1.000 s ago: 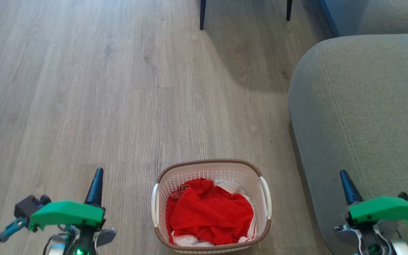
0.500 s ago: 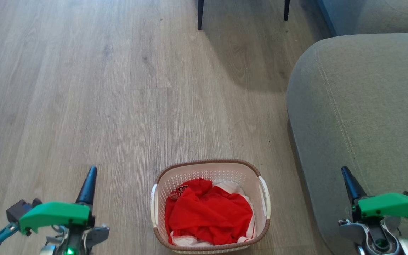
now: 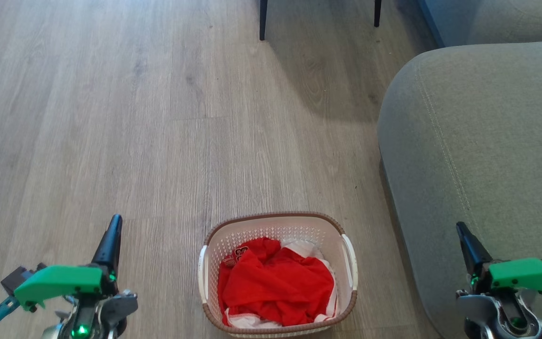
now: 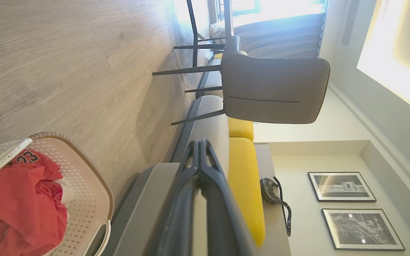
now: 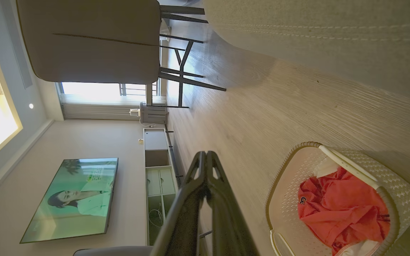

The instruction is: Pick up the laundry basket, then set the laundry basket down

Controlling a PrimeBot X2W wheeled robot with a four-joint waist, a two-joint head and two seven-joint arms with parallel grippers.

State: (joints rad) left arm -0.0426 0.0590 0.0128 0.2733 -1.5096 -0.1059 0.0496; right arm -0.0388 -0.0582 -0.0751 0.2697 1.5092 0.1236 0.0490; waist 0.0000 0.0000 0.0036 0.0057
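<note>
The laundry basket (image 3: 278, 221), white with perforated walls, a brown woven rim and white side handles, stands on the wood floor at the bottom middle of the head view, holding red and white clothes. It also shows at the lower left of the left wrist view (image 4: 94, 185) and the lower right of the right wrist view (image 5: 397, 192). My left gripper (image 3: 115, 221) is shut and empty, well to the basket's left. My right gripper (image 3: 461, 229) is shut and empty too, off to the basket's right over the sofa. Both sets of fingertips meet in the wrist views (image 4: 200, 143) (image 5: 205, 153).
A grey sofa (image 3: 482, 155) fills the right side, close beside the basket. A grey chair on thin dark legs (image 3: 262, 19) stands further ahead. Open wood floor (image 3: 111, 117) lies ahead and to the left. A TV (image 5: 73, 199) and a low cabinet (image 5: 158, 167) are by the far wall.
Both grippers have drawn outward, away from the basket, and sit about as high as before in the head view. The basket stays put on the floor; the view has shifted slightly.
</note>
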